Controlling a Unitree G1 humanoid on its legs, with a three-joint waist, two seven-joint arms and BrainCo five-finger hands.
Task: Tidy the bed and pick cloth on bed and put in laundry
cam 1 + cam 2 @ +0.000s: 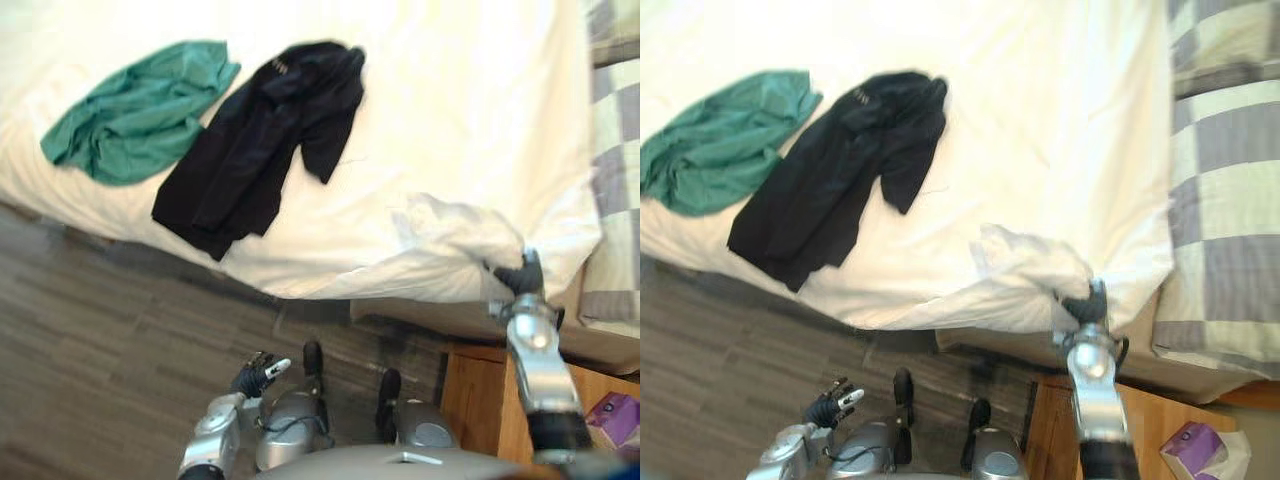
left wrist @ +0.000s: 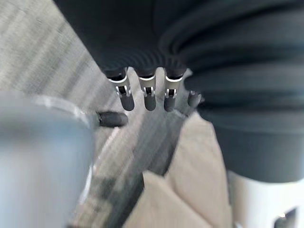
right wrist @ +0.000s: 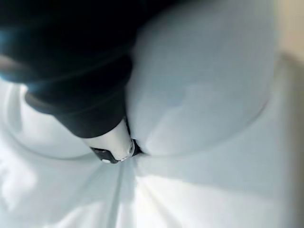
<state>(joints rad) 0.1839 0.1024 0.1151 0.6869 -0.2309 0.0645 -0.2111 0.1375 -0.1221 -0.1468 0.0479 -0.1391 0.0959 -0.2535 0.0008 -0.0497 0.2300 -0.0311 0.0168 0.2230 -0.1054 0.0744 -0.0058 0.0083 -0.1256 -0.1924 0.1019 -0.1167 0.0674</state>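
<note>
While right robot hand (image 1: pixel 520 276) sits at bunched white duvet (image 1: pixel 450 150) corner, grip closed, left robot hand (image 1: pixel 256 375) hangs slack-fingered over floor (image 1: pixel 100 350). On duvet lie green cloth (image 1: pixel 135 110), dark garment (image 1: pixel 260 140): soft, light; pinch mid-bunch.

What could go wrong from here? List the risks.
1. The right hand pinches the white sheet at the bed's edge; a hard pull may drag the dark garment, which reaches that edge, onto the floor.
2. The pinch takes a small bunch, so it may slip. The left hand hangs low by the floor, too far to help.
</note>
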